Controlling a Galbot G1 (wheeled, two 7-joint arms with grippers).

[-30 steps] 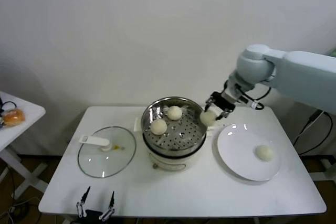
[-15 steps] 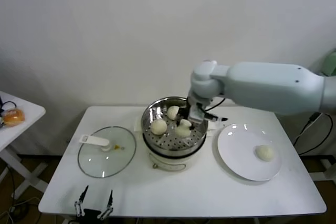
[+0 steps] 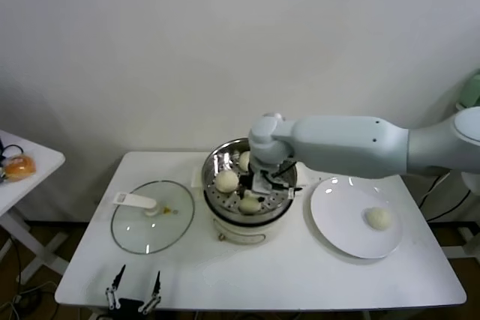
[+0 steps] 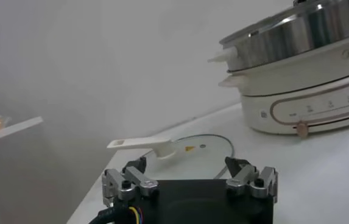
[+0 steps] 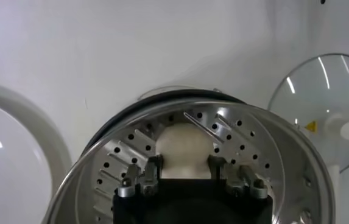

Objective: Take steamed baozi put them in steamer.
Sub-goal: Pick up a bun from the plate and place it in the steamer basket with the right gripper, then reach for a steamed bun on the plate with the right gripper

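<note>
The right gripper (image 3: 253, 194) reaches down into the steamer (image 3: 217, 161), its fingers clenched on a steamed baozi (image 5: 185, 150) at the near side of the perforated floor, with two more pale buns, one (image 3: 226, 181) at the left and one (image 3: 244, 160) toward the back, lying inside the basket. A fourth bun (image 3: 378, 218) sits alone on the white plate (image 3: 337, 222) to the right of the pot, and the glass lid (image 3: 142, 230) with its white handle lies flat on the table (image 3: 300, 275) to the left. The left gripper (image 3: 135, 290) hangs parked low at the table's front edge, its fingers spread apart and holding nothing.
</note>
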